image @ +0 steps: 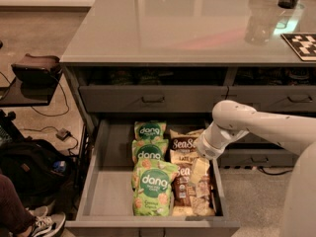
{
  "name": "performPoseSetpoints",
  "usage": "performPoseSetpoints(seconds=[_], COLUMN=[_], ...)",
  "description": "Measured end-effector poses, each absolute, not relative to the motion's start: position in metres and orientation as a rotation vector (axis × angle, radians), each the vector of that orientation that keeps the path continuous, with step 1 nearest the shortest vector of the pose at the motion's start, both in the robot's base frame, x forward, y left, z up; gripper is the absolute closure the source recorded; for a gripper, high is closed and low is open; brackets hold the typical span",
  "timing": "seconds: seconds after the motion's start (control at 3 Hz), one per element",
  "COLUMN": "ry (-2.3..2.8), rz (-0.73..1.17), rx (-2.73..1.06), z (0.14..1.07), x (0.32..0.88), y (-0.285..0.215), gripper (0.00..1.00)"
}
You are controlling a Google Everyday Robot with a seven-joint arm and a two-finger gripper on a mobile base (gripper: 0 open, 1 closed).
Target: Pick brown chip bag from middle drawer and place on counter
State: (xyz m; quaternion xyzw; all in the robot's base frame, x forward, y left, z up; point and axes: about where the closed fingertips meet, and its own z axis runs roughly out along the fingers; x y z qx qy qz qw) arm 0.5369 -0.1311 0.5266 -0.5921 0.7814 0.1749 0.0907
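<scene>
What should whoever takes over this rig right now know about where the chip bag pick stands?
End effector: down inside the open middle drawer, at the right-hand column of bags; a grasp cannot be confirmed.
Brown chip bags: lying in the drawer's right column, with three green dang bags in a column to their left.
Counter: no chip bag on the part in view.
Done: drawer open, end effector at the brown bags.
Left: secure one brown bag, lift it out, set it on the counter.
</scene>
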Motion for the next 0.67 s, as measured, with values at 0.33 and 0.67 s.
performPoseSetpoints(seconds=[0.33, 0.67], ry=[2.335, 2.318], rz=[0.545, 0.57], rx=[-1.733, -1.729], z=[0.501, 0.471], x=[0.535, 0.534], y=[-0.136, -0.135], gripper=[0.0, 0.0])
